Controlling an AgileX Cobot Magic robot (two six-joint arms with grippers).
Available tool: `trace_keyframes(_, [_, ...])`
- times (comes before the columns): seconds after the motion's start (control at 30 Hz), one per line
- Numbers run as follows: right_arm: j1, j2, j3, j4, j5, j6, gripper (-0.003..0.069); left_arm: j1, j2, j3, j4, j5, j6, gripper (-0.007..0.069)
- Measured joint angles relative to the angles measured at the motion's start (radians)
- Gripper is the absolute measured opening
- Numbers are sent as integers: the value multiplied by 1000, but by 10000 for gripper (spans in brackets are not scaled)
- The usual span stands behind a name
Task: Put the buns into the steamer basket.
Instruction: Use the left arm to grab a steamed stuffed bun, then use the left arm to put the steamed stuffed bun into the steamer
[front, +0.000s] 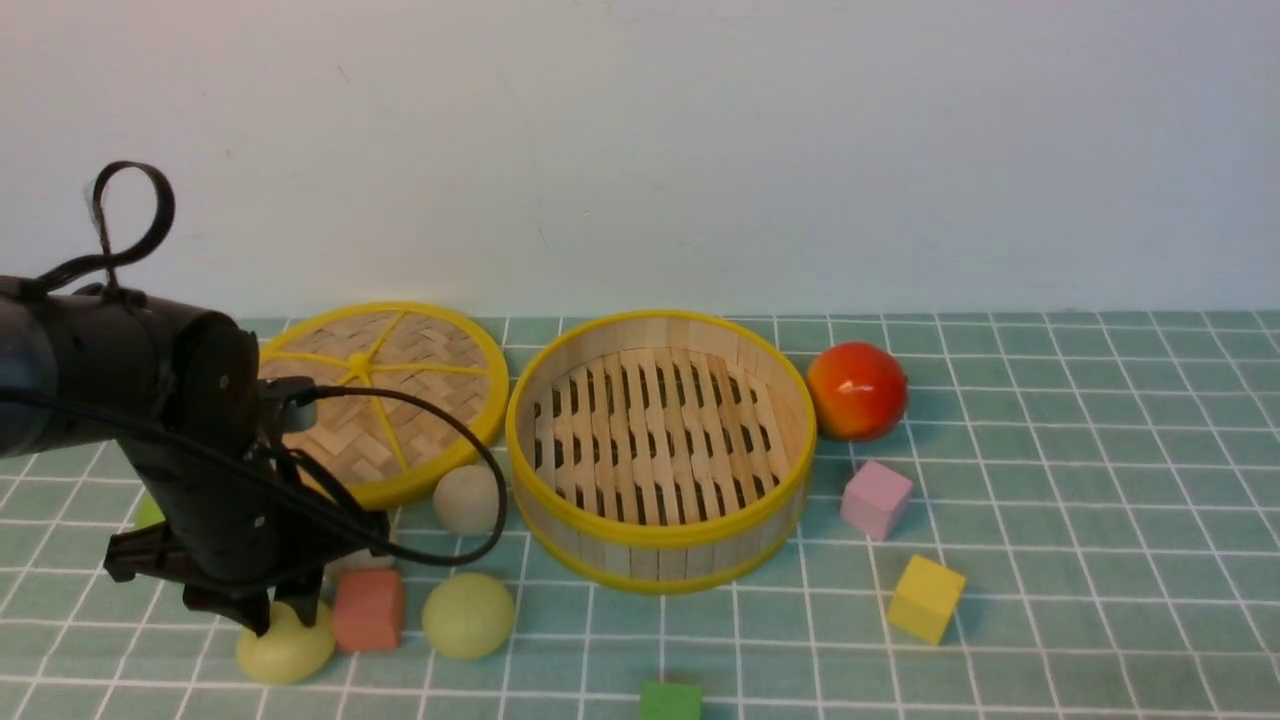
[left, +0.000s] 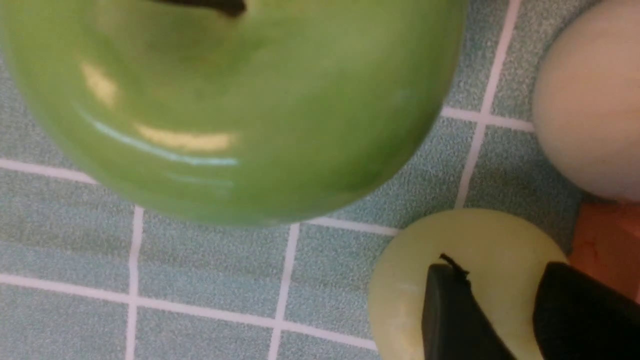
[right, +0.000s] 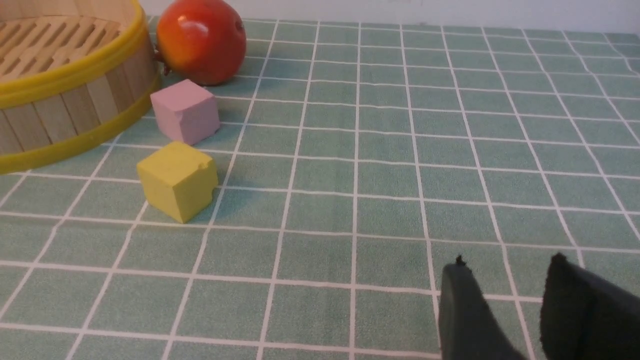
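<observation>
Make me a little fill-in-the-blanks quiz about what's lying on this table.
1. With nothing in it, the basket is ___.
2. Seen from the front, the flat lid lies on the basket's ___ side.
3. The cube nearest the red fruit is coloured ___.
4. The left gripper hangs right over a yellow-green ___.

Missing words: empty; left; pink; bun.

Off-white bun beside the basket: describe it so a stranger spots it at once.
Find the steamer basket in the middle. Just left of it, in front of the flat lid, sits the off-white bun; the yellow-green bun lies nearer the camera.
</observation>
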Motion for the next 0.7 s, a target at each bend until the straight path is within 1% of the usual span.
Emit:
trace_keyframes(0.13, [0, 0, 0, 0, 0, 0, 239, 0, 3, -2, -4, 1, 9, 180])
trace_keyframes(0.17, [0, 0, 0, 0, 0, 0, 239, 0, 3, -3, -13, 1, 19, 122])
trace_keyframes(0.23, [0, 0, 0, 0, 0, 0, 239, 0, 3, -4, -20, 5, 24, 34])
trace_keyframes(0.27, [0, 0, 0, 0, 0, 0, 239, 0, 3, -4, -22, 7, 24, 34])
trace_keyframes(0.3, [0, 0, 0, 0, 0, 0, 239, 0, 3, -8, -24, 20, 26, -7])
trace_keyframes(0.43, [0, 0, 0, 0, 0, 0, 239, 0, -7, -35, -26, 80, 26, -13])
trace_keyframes(0.53, [0, 0, 0, 0, 0, 0, 239, 0, -57, -98, -32, 154, 28, -13])
trace_keyframes(0.63, [0, 0, 0, 0, 0, 0, 239, 0, -106, -173, -79, 191, 55, -13])
trace_keyframes(0.7, [0, 0, 0, 0, 0, 0, 239, -1, -136, -241, -148, 201, 104, -13])
